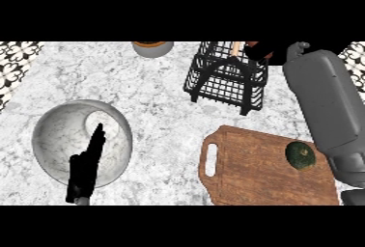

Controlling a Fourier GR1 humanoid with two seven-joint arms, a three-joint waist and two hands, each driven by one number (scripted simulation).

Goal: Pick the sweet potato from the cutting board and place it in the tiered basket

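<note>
Surface: counter (164,111) of grey-white marble w/ fine veining, fills nearly the whole view. Black-and-white patterned tile (16,62) shows at far L corner, and again at far R corner past the arm. No other part of the room visible.

On counter, L side: round see-through bowl, marble showing through, paler than the top. left hand (84,169) lies over its near half, fingers straight and together, pointing away from robot, grasping nothing.

Near R: wooden cutting board (257,178), brown, handle slot at its L end, set slightly askew to the counter edge. One dark green round veg (301,155) sits on its R part, next to the forearm.

Far centre-R: tiered basket (224,82), black wire, apart from the board w/ bare marble btwn them.

Far centre: grey pot (153,48) w/ orange-brown top, cut by view edge, well L of basket.

right forearm (324,96) runs up the R side past the board. right hand (265,52) is at the basket's far R top corner, fingers curled round the sweet potato (236,48). Only reddish-brown bits show between the fingers. Rest hidden in the hand. Can't tell if it touches the wire.
</note>
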